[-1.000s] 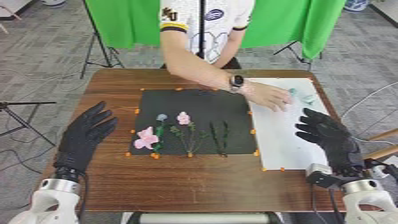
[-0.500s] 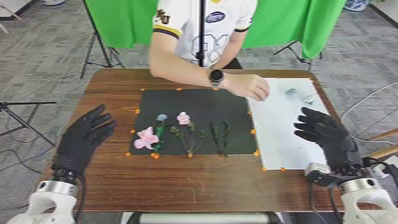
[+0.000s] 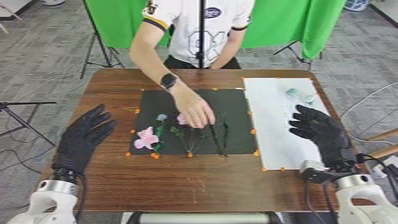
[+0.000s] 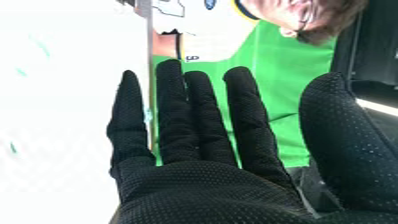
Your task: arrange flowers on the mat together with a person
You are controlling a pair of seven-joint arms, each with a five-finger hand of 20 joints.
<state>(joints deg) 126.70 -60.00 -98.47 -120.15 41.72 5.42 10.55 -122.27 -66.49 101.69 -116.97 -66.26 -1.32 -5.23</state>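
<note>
In the head view my left hand (image 3: 84, 136) is open over the table's left side. My right hand (image 3: 320, 134) is open above the right edge of the white mat (image 3: 277, 131); the right wrist view has this right hand (image 4: 200, 187) with straight fingers. On the dark mat (image 3: 233, 97) lie a large pink flower (image 3: 146, 138), a blue-grey flower (image 3: 162, 117), a small pink flower (image 3: 183, 119) partly covered by the person's hand, and dark green stems (image 3: 226, 132). Pale green flowers (image 3: 292, 94) lie at the white mat's far end. The person's hand (image 3: 195, 108) is over the dark mat's flowers.
Orange tabs (image 3: 252, 131) line the edges of both mats. The brown table (image 3: 191, 185) reaches from my arms to the person at its far side. Green cloth (image 3: 293, 25) hangs behind, and a black tripod (image 3: 25, 125) stands left of the table.
The person's hand has moved from the white mat across to the flowers on the dark mat. My right hand has shifted slightly left and toward the far side; my left hand stays in place.
</note>
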